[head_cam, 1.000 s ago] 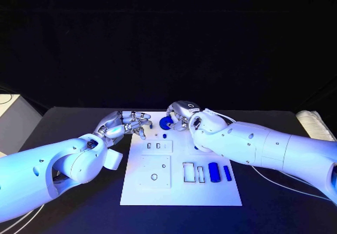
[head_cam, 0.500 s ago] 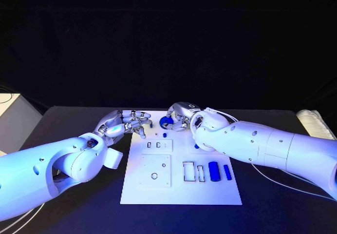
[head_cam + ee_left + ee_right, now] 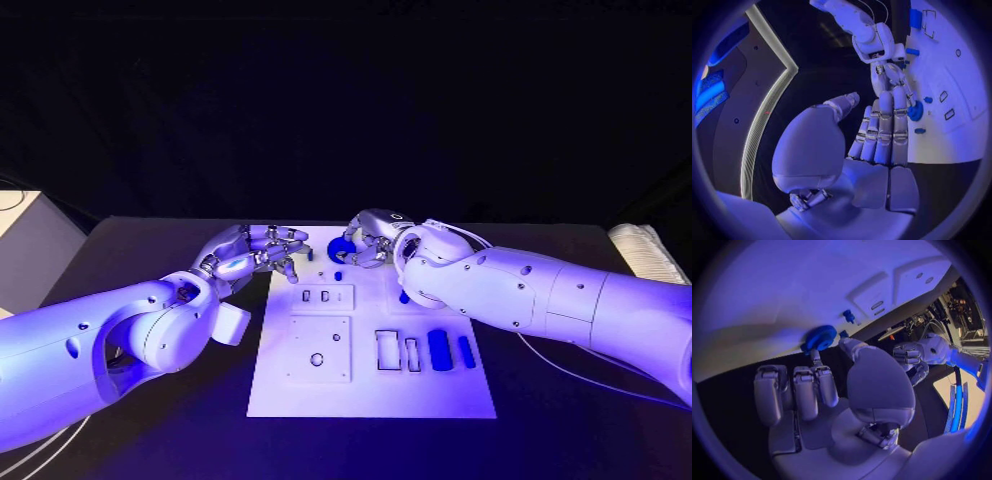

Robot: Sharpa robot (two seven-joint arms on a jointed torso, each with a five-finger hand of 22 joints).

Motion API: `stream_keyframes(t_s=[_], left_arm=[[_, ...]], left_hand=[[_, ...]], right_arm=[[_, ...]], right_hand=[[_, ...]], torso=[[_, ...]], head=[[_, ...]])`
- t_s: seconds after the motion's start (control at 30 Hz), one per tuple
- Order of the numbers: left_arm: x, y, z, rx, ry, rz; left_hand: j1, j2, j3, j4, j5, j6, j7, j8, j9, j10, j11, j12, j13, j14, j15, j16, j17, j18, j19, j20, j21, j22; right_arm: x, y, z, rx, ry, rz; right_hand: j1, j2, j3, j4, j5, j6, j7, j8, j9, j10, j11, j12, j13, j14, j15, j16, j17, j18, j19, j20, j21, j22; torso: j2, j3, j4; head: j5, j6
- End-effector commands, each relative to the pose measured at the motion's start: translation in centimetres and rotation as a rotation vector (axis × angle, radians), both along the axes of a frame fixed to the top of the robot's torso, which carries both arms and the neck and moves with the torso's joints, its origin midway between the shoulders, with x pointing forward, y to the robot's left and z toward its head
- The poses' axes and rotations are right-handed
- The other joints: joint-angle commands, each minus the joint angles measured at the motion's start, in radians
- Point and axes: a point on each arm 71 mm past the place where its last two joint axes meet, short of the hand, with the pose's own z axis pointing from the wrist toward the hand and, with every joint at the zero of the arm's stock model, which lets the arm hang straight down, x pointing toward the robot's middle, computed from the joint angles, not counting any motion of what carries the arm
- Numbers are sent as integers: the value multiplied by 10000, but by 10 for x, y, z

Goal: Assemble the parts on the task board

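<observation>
The white task board [image 3: 372, 385] lies in the middle of the black table. At its far edge my right hand [image 3: 375, 238] pinches a round blue part [image 3: 342, 249] between thumb and fingertips; the part [image 3: 820, 337] sits just over the board's rim. My left hand [image 3: 264, 250] hovers beside the board's far left corner, fingers apart and holding nothing. From the left wrist the round part [image 3: 915, 111] appears past my left fingers [image 3: 882, 125]. A small blue peg [image 3: 338, 275] stands near the far edge, and two blue bars [image 3: 437, 352] lie at the board's right.
Two small slots [image 3: 325, 296] and a square plate with holes [image 3: 317, 350] sit on the board's left half, with rectangular cut-outs [image 3: 388, 351] beside the bars. A white roll [image 3: 642, 255] lies at the table's right edge, and a pale box [image 3: 29, 245] stands off the left.
</observation>
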Motion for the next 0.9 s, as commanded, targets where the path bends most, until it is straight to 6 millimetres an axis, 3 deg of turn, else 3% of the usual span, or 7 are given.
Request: stream_keyframes(t_s=[0.03, 0.47, 0.67, 0.8, 0.9], left_arm=[[-1, -1, 1, -62, -42, -172], [-1, 0, 1, -56, -48, -146], [0, 2, 1, -45, -57, -106], [1, 3, 0, -42, -69, -81], [2, 4, 0, -42, -91, -48]], left_hand=[[34, 55, -3, -36, -48, -81, -14, -60, 17, -56, 23, -22, 6, -50, 9, -54, -15, 63, -81, 11, 38, -11], [34, 55, -3, -36, -48, -81, -14, -60, 17, -56, 23, -22, 6, -50, 9, -54, -15, 63, -81, 11, 38, -11], [34, 55, -3, -36, -48, -81, -14, -60, 17, -56, 23, -22, 6, -50, 9, -54, -15, 63, -81, 11, 38, -11], [34, 55, -3, -36, -48, -81, -14, -60, 17, -56, 23, -22, 6, -50, 9, -54, -15, 63, -81, 11, 38, -11], [5, 78, 15, -58, -48, -99, -11, -63, 79, -78, 24, 0, 14, -22, 10, -112, -16, 66, -111, 16, 75, -13]], right_arm=[[-1, -1, -6, -228, 383, 75], [-7, -17, 3, 520, -786, -62], [-20, -33, 16, 1476, -1633, 150], [-27, -50, 27, 2174, -1669, 395], [-28, -71, 32, 2771, -1267, 559]], right_hand=[[48, 33, -13, -75, 61, 22, 12, -39, -2, 221, 56, 42, 1971, 1047, 45, 50, 2573, -160, 718, 48, 2, 1874], [239, 76, 113, -304, 417, 134, -9, 8, -10, 307, 37, 107, 2038, 1049, 32, 55, 2583, -166, 729, 42, 22, 1901], [281, 51, 127, -359, 445, 159, -12, 20, -10, 340, 32, 132, 2064, 1048, 28, 52, 2577, -162, 724, 38, 11, 1889], [423, 48, 209, -517, 455, 186, -19, 25, -21, 357, 24, 143, 2074, 1041, 20, 38, 2546, -160, 723, 31, 4, 1884], [817, 55, 414, -897, 297, 194, -13, 10, -55, 306, 22, 103, 2033, 1025, 12, 9, 2481, -147, 698, 21, -45, 1840]], torso=[[1, 3, 6], [-7, 4, 5], [-25, 11, -21], [-60, 25, -62], [-113, 49, -139]], head=[[5, -14], [-3, -30], [-10, 53], [-24, 124], [-6, 179]])
